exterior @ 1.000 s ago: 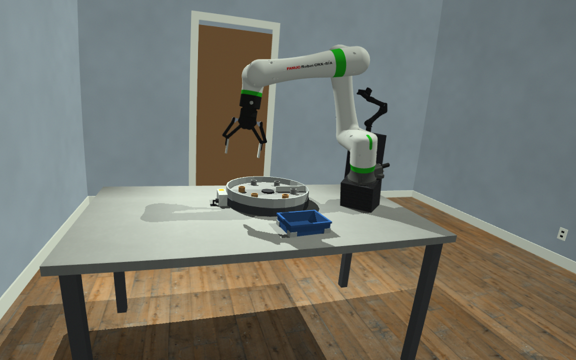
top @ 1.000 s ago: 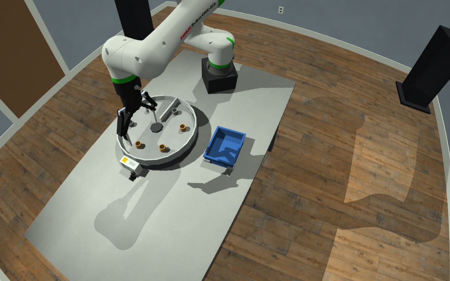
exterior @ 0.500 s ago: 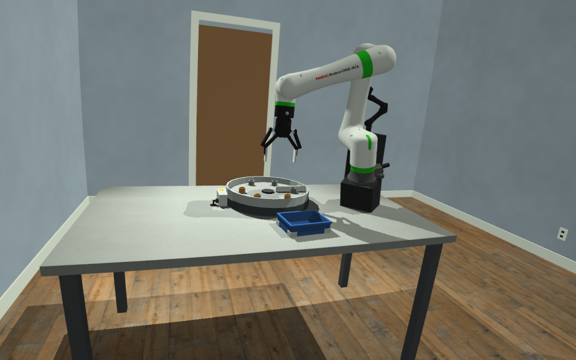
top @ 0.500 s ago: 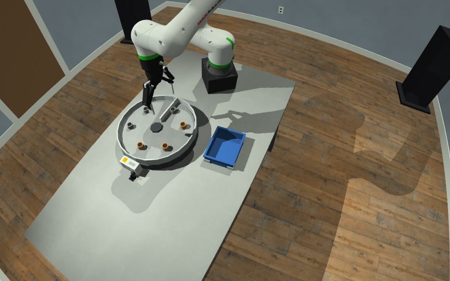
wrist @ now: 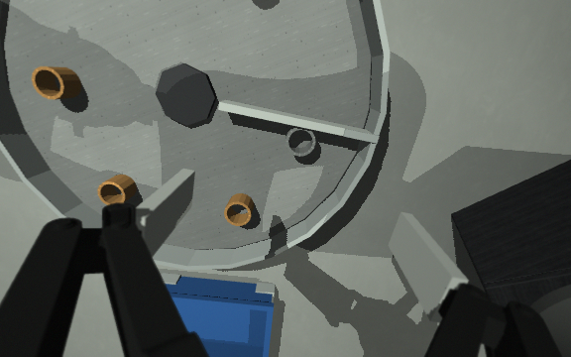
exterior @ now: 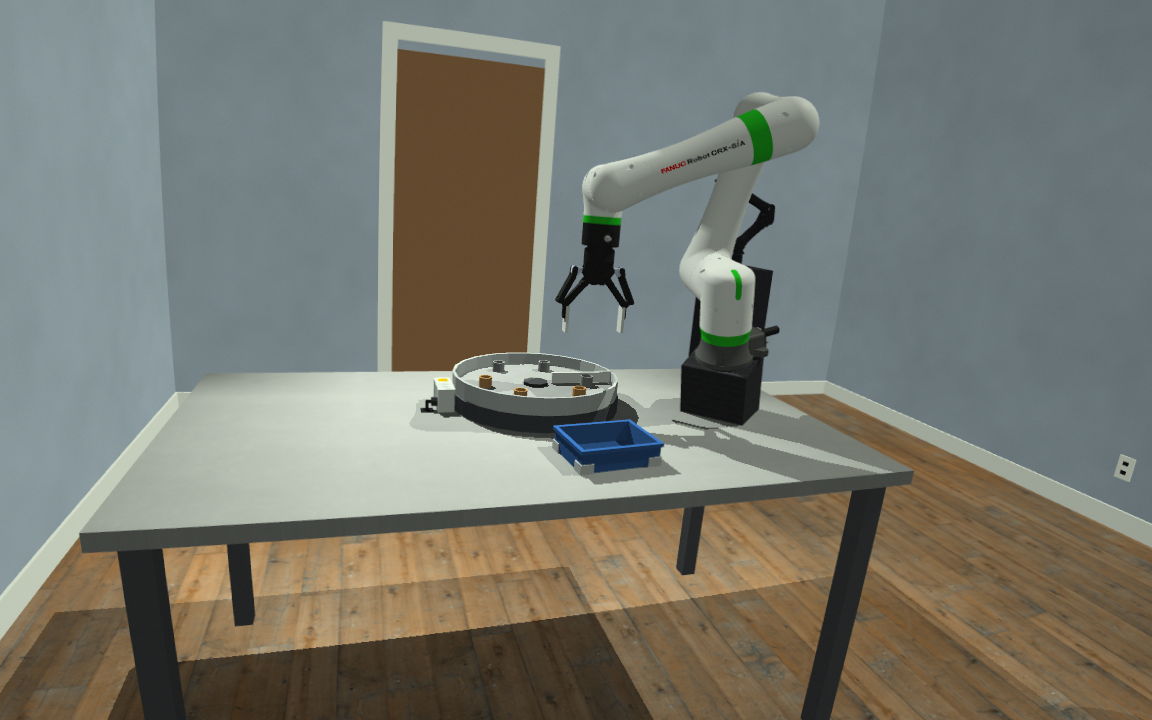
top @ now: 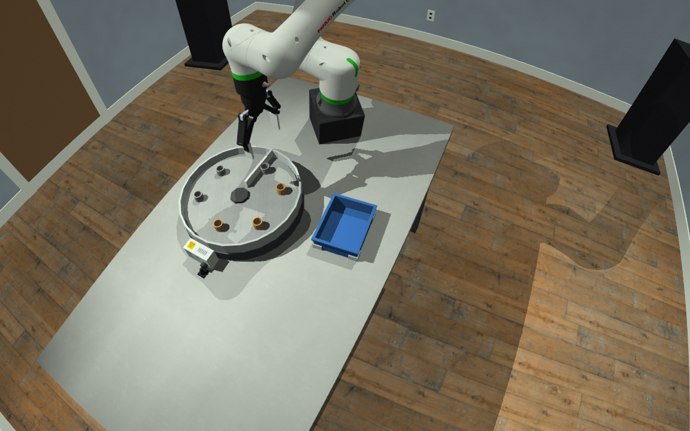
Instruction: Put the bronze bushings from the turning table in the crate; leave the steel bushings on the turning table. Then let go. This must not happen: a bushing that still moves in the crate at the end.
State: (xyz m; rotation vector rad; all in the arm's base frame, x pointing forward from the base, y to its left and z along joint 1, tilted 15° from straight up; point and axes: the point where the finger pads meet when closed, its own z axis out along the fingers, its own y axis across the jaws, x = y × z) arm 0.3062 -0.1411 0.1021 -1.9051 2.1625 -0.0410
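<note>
Starting at the tool (top: 265, 140) (exterior: 593, 322) (wrist: 294, 209): it is spread wide, with nothing between its fingers, and hangs above the level of the turning table (top: 229, 184) (exterior: 526, 402) (wrist: 266, 30). On the plate, three bronze bushings stand upright: the first (top: 280, 191) (exterior: 578, 391) (wrist: 241, 200) nearest the bar (top: 259, 169) (exterior: 562, 378) (wrist: 285, 119), the second (top: 257, 225) (exterior: 520, 391) (wrist: 124, 185) following it round the rim, the third (top: 218, 227) (exterior: 485, 381) (wrist: 69, 81) beyond. Three steel bushings (top: 265, 170) (exterior: 586, 380) (wrist: 301, 141) occupy the remaining places. The crate (top: 336, 247) (exterior: 611, 458) (wrist: 226, 317) sits beside the turning table on the worktop (top: 176, 332) (exterior: 294, 465) (wrist: 489, 64), with no bushing in it.

Step in hand (judged): approach for the first pick; no transfer is complete. Next move: select one bronze bushing, align both fingers about it, allow for any rotation of the plate, then descend inside the rim. Avoid the bar and the adjacent steel bushing.

View differences: the top view shows all six bushings and the crate floor. The exterior view shows the tool's clearance over the rim. The wrist view shows the open bores, but only one steel bushing clearly.
</note>
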